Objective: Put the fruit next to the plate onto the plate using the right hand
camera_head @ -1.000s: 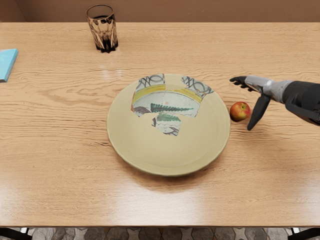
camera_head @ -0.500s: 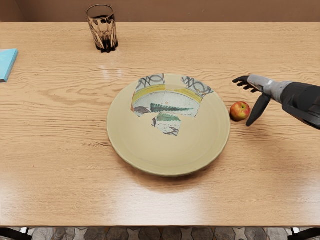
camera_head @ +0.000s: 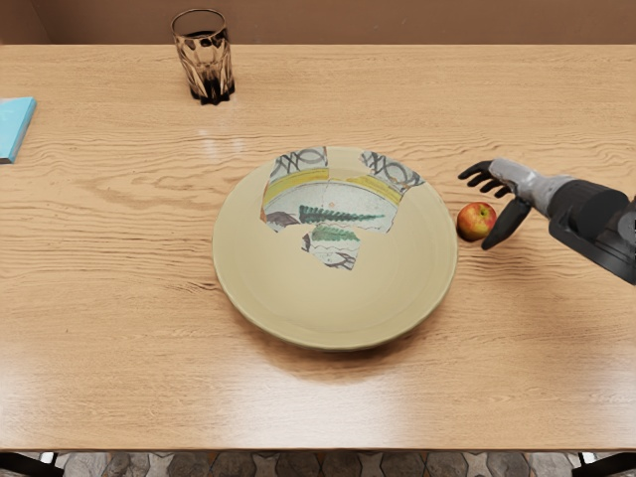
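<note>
A small red-and-yellow apple lies on the table just off the right rim of a wide beige plate with a painted pattern in its far half. My right hand reaches in from the right edge and hovers just right of and behind the apple. Its fingers are spread above the fruit and the thumb points down beside it. The hand is open and holds nothing. The left arm is out of view.
A brown drinking glass stands at the back left of the wooden table. A light blue object lies at the left edge. The table's front edge runs along the bottom of the view.
The right hand has sunk lower and drawn closer around the apple, with the thumb swinging up nearer to it. The apple and plate have not moved.
</note>
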